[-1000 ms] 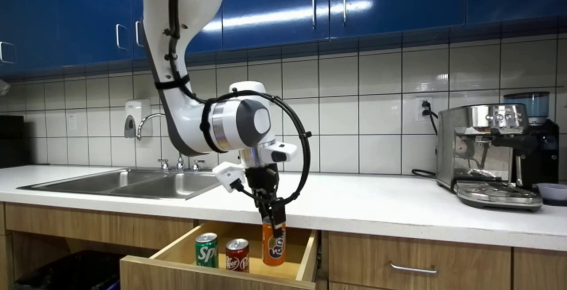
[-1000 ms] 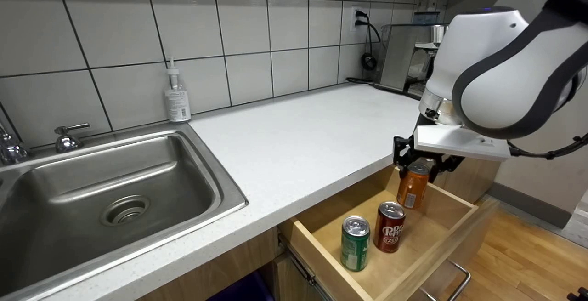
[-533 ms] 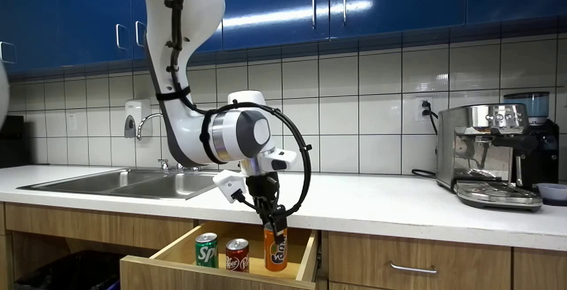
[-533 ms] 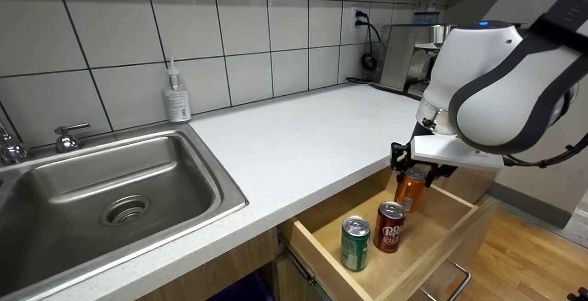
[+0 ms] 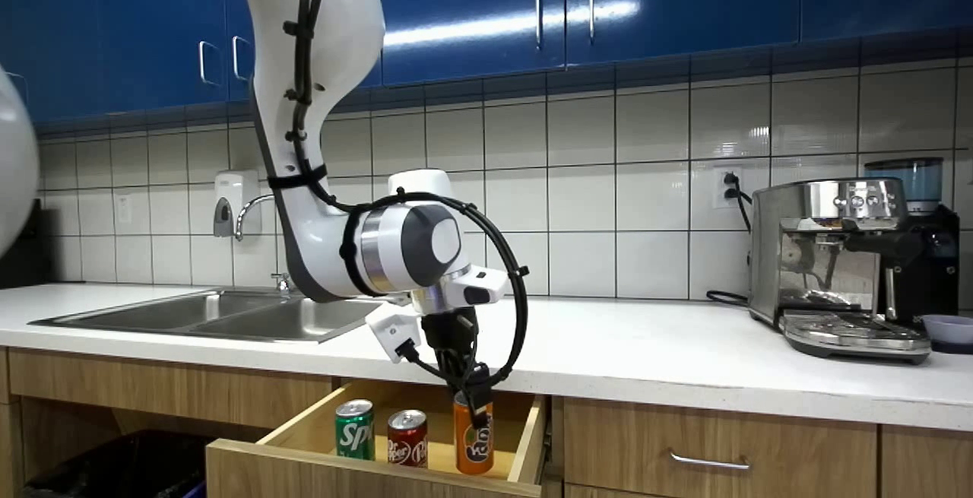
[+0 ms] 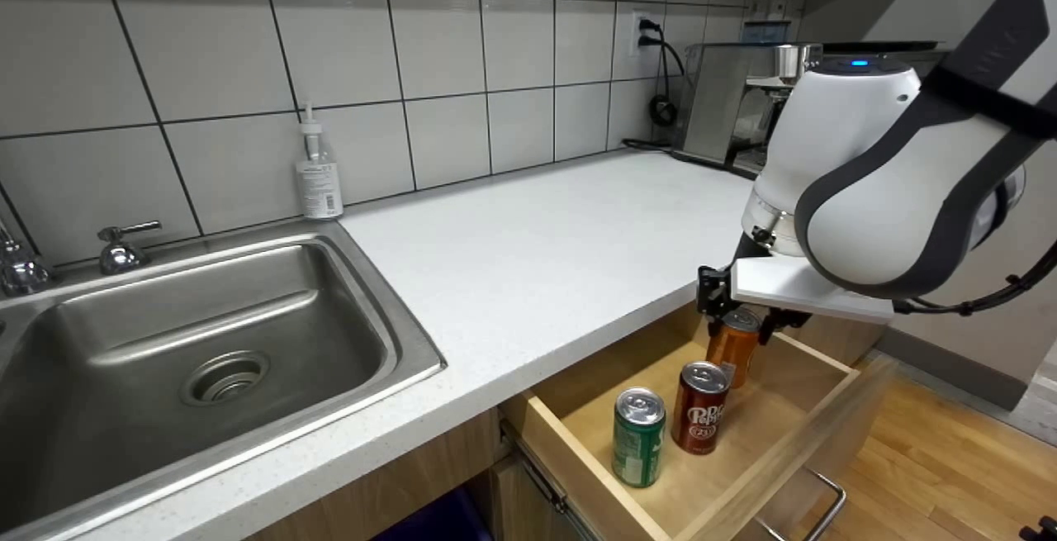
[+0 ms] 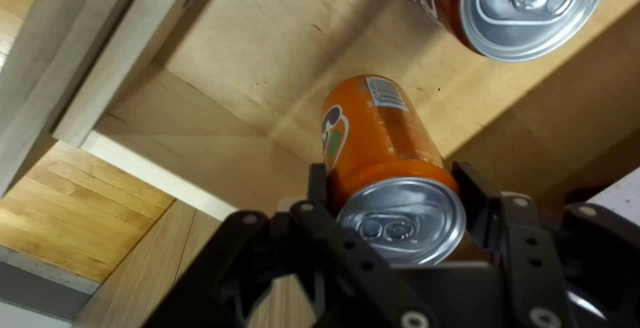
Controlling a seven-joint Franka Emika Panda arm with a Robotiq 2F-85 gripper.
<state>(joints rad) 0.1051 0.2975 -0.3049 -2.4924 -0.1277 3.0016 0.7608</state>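
My gripper (image 7: 392,190) is shut on an orange Fanta can (image 7: 380,132), one finger on each side near its silver top. The can hangs nearly upright, low inside the pulled-out wooden drawer (image 6: 789,462). Whether its base touches the drawer floor I cannot tell. A dark red Dr Pepper can (image 6: 700,413) stands close by, and beyond it a green Sprite can (image 6: 638,442); both are upright in the drawer. In an exterior view the Fanta can (image 5: 473,456) is at the right of the row, near the drawer's side wall. In the wrist view the Dr Pepper can (image 7: 535,10) shows at top right.
The white countertop (image 6: 528,252) overhangs the back of the drawer, its front edge close to the gripper. A steel sink (image 6: 239,310) is set into it, with a soap bottle (image 6: 319,173) behind. An espresso machine (image 5: 828,262) stands on the counter.
The arm has come down, carrying the Fanta can lower into the drawer and slightly toward the Dr Pepper can in an exterior view. The grip has stayed shut; the other cans have not moved.
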